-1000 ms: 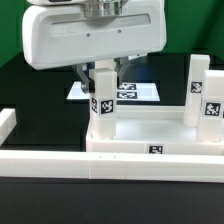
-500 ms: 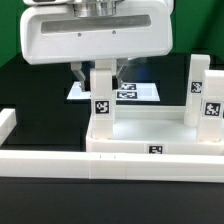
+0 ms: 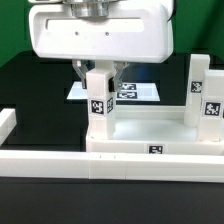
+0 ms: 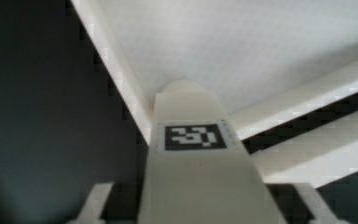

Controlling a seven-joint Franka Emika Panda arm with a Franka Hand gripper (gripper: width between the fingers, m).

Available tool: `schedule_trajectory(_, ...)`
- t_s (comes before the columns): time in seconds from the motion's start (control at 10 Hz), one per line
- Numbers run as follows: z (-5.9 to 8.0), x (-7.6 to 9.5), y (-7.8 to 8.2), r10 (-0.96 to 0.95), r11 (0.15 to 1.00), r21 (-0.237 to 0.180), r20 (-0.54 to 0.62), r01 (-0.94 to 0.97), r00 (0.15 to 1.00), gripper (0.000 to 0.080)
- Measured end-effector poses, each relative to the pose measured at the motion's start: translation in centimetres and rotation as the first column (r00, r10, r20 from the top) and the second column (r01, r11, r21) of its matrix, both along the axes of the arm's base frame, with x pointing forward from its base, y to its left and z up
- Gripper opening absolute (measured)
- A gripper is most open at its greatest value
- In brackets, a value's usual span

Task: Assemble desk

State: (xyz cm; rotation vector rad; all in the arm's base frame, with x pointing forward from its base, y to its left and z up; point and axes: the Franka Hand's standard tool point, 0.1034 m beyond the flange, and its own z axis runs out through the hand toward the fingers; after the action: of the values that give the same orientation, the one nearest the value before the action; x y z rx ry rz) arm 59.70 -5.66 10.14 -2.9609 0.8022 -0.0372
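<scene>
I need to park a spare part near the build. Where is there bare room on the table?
Free: the black tabletop at the exterior view's left, bordered by the long white border rail, and the strip in front of it. Crowded: the white rimmed plastic desk panel, where the claw grips one white square-post leg.

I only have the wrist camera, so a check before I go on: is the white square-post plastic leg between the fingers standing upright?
Observer: Yes. The white square-post leg stands upright at the corner of the large white rimmed tabletop on the exterior view's left, with the gripper closed on its top.
Operator: Any other legs up?
Observer: At least one more white leg stands upright at the exterior view's right end.
Operator: What lies behind?
Observer: The marker board, flat on the table.
</scene>
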Motion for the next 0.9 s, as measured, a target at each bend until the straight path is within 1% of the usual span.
schedule_trajectory(0.3,0.00,0.01,0.05,-0.143,0.990,0.005,-0.009,0.143,0.990,0.0290)
schedule_trajectory(0.5,-0.02,0.00,0.05,-0.121,0.993,0.005,-0.008,0.121,0.993,0.0290)
schedule_trajectory(0.6,-0.02,0.00,0.04,-0.110,0.994,0.004,-0.008,0.110,0.994,0.0449)
schedule_trajectory(0.7,-0.02,-0.01,0.03,-0.082,0.997,0.003,-0.006,0.082,0.997,0.0576)
schedule_trajectory(0.8,-0.02,-0.01,0.02,0.029,1.000,-0.003,0.001,-0.029,1.000,0.0627)
schedule_trajectory(0.9,-0.03,-0.01,0.08,0.135,0.991,-0.011,0.006,-0.135,0.991,0.0627)
